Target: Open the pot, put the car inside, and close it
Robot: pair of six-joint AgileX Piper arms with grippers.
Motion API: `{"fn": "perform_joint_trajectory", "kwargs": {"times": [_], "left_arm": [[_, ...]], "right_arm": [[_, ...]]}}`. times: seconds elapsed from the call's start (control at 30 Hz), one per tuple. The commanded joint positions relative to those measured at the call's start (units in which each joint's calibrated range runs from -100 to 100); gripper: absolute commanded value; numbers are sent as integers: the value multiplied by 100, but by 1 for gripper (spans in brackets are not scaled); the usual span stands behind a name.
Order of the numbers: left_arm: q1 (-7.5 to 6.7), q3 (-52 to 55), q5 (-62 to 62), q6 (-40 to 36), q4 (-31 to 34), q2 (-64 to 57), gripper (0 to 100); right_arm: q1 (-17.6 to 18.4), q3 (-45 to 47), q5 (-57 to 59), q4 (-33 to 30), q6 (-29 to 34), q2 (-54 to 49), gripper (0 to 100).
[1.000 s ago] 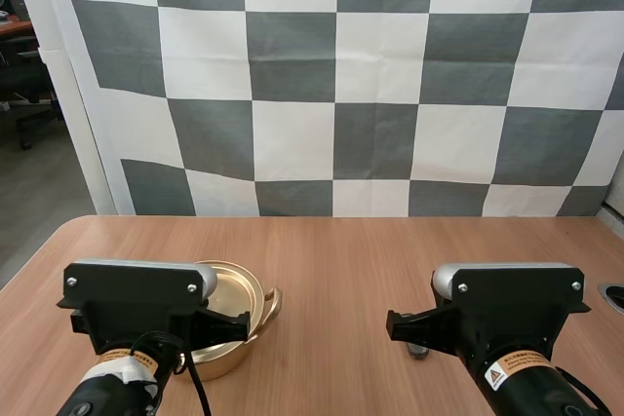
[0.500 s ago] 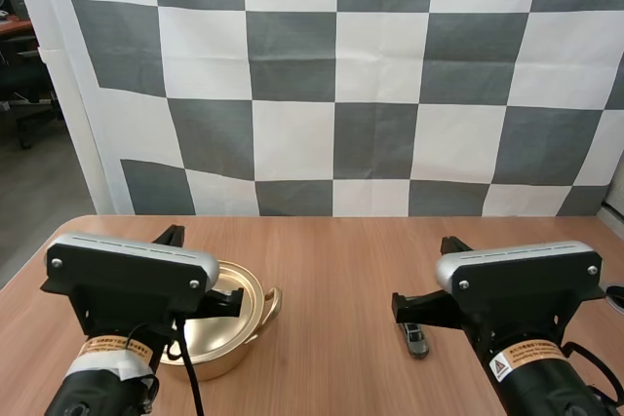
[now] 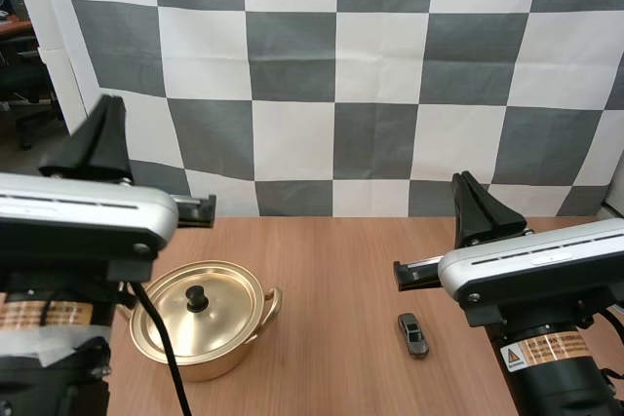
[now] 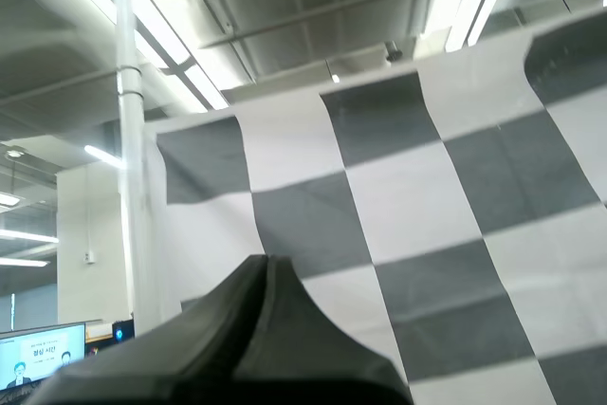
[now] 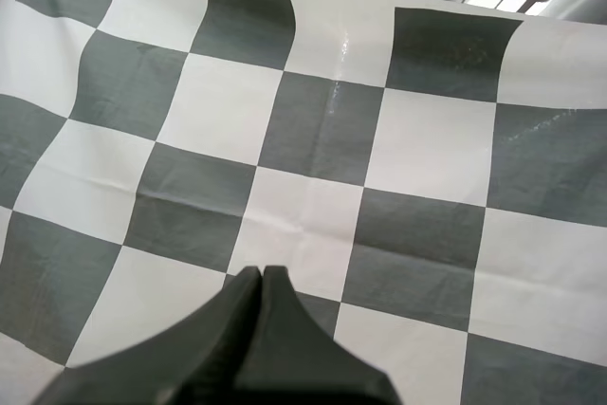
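You have the gold pot [image 3: 207, 365] standing on the left part of the table [image 3: 341, 260]. Its lid [image 3: 222, 315] is seated on it, black knob [image 3: 197, 296] uppermost. One side handle [image 3: 274, 301] faces right, toward the car.

The small dark grey toy car [image 3: 413, 334] lies on the bare wood to the right of the pot, well apart from it and touching neither arm.

Your left arm [image 3: 78, 221] is raised just left of the pot, above table level. The left jaws point upward, and the left wrist view shows them clenched together into one dark wedge, grasping nothing.

Your right arm [image 3: 536, 270] is raised just right of the car. The right jaws also point upward, and the right wrist view shows them clenched likewise, grasping nothing.
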Motion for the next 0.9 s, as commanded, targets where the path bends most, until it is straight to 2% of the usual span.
{"fn": "perform_joint_trajectory", "kwargs": {"times": [0.0, 0.07, 0.2, 0.3, 0.4, 0.5, 0.63, 0.87], "left_arm": [[4, -2152, 6324, 6, -1088, 591, 0], [4, -2992, 7709, -227, -698, 1063, 0], [4, -4167, 10455, -1297, -63, 2253, 0], [4, -4611, 12666, -1371, 104, 3283, 0], [4, -4907, 12909, -1283, 87, 4034, 0], [4, -4922, 12909, -823, 534, 4304, 0], [4, -4889, 12909, -858, 937, 4261, 0], [4, -4525, 12909, -1108, 976, 3785, 0]], "right_arm": [[-2, 0, 814, -261, -1, 0, 0], [-2, 0, 1077, -268, -1, 0, 0], [-2, 0, 1284, -268, -1, 0, 0], [-2, 0, 1284, -268, -1, 0, 0], [-2, 0, 1284, -268, -1, 0, 0], [-2, 0, 1303, -268, -1, 0, 0], [-2, 0, 1383, -268, -1, 0, 0], [-2, 0, 1422, -268, -1, 0, 0]]}}
